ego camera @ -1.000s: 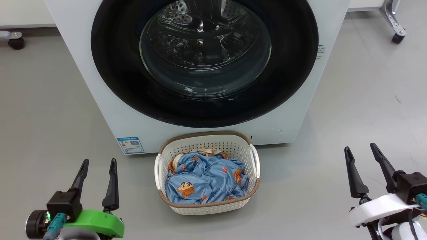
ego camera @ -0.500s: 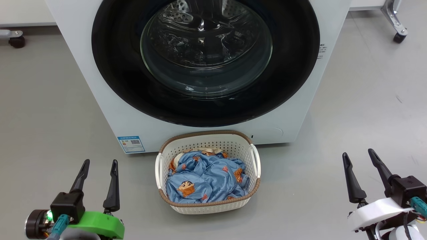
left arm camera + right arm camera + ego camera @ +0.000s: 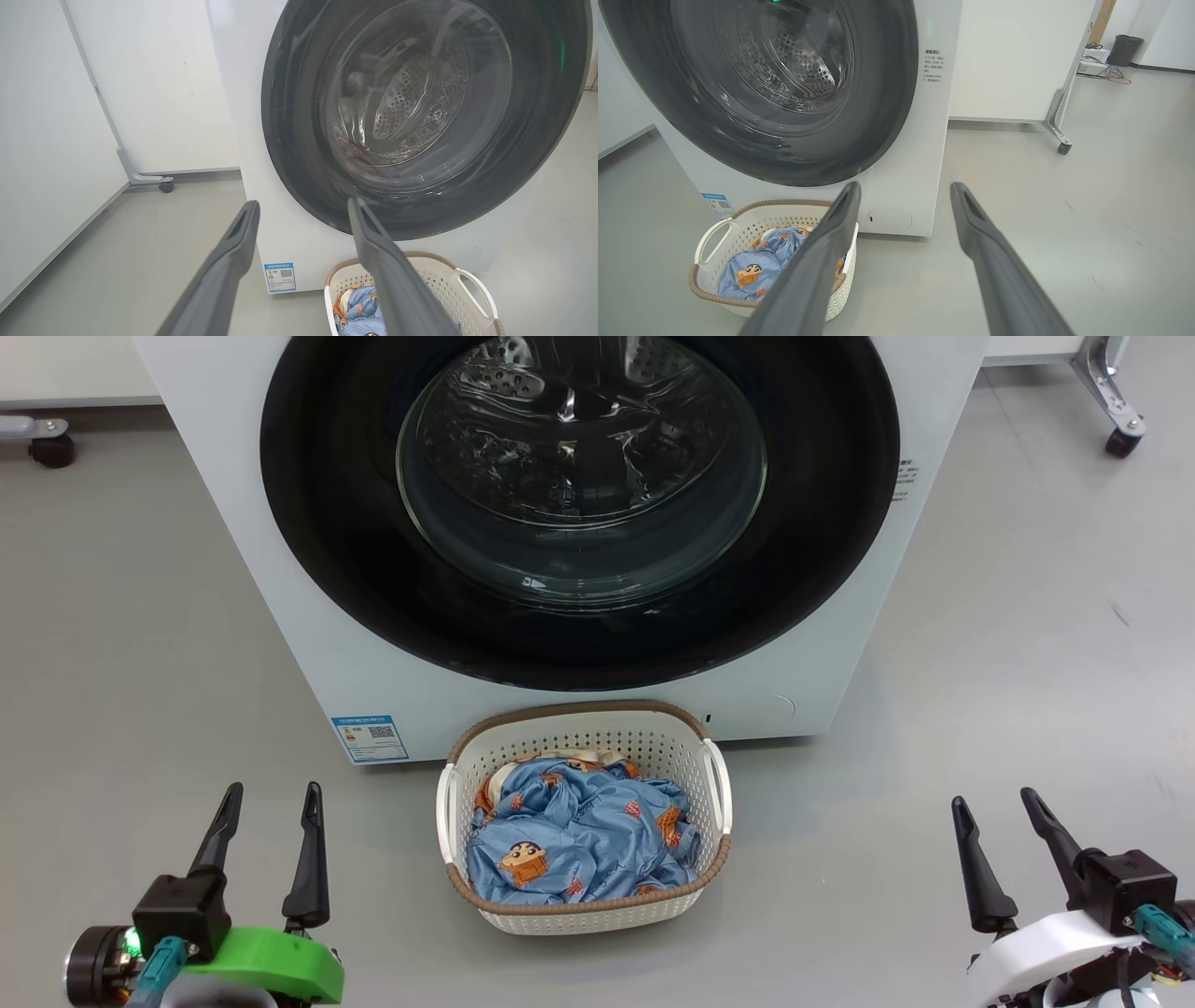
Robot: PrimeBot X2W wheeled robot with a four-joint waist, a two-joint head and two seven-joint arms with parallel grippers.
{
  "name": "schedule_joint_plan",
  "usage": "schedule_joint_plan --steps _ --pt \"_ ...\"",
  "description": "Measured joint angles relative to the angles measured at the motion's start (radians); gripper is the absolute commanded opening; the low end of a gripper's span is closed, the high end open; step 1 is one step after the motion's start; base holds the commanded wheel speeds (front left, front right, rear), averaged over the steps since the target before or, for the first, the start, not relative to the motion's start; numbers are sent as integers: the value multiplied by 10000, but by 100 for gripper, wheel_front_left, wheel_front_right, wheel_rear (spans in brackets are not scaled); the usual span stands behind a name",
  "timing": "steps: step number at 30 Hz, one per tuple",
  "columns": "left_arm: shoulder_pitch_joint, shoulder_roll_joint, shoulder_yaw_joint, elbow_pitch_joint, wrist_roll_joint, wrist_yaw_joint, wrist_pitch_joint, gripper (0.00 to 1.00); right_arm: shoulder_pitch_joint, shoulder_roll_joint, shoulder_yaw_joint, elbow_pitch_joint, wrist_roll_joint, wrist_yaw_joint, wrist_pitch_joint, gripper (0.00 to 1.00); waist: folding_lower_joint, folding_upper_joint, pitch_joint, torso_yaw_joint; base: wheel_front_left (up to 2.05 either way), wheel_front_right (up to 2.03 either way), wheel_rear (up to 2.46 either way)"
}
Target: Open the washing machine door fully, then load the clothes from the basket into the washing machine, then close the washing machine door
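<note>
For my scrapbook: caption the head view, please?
Shut washing machine door, clothes in the basket, left gripper and right gripper open.

The floor (image 3: 140,616) is smooth grey and evenly lit, with a few faint scuffs (image 3: 1097,280) on the right. White panels stand at the back. The left panel (image 3: 154,84) rests on a grey metal foot with a black caster (image 3: 165,186), and the right panel (image 3: 1017,56) on a similar wheeled foot (image 3: 1057,126). Far back right, a dark bin (image 3: 1124,49) stands near a white box (image 3: 1092,67) and loose cables (image 3: 1113,77).
</note>
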State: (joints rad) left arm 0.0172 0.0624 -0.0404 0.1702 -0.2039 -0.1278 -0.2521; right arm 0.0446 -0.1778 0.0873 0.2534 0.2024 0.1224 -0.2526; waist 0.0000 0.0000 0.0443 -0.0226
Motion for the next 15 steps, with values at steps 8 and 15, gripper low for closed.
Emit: schedule_joint_plan --steps 8,15 --pt "-1 -52 48 2 0 0 0 100 2 -10 86 144 4 0 0 100 0 0 -13 19 0 0 0" --pt "-1 -69 63 29 2 0 0 100 -5 -25 90 178 65 0 0 100 0 0 -31 28 0 0 0"
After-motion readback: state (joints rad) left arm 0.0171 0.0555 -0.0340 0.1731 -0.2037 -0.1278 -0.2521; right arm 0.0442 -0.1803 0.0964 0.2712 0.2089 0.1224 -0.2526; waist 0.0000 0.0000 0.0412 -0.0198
